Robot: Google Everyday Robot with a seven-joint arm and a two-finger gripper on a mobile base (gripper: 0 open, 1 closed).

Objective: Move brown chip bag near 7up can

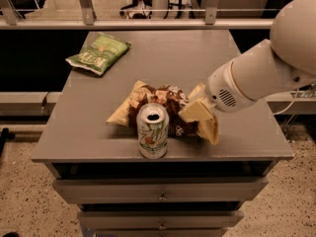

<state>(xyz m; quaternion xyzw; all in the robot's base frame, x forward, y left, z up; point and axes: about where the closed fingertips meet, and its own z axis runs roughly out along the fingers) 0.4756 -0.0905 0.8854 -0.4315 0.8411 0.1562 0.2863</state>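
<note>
Counter (237, 147): grey, drawers beneath.
Brown chip bag (167, 101): mid-counter, just behind the 7up can.
7up can (152, 131): upright, near front edge.
Claw (201, 118): at the brown bag's right end; cannot tell whether it grips.
Green chip bag (98, 53): back left, well apart.

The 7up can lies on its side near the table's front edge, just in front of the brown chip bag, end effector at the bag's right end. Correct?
No. In the camera view the 7up can stands upright, round top facing up. The rest holds: near the front edge of the table, in front of the brown chip bag, end effector at the bag's right end.
</note>
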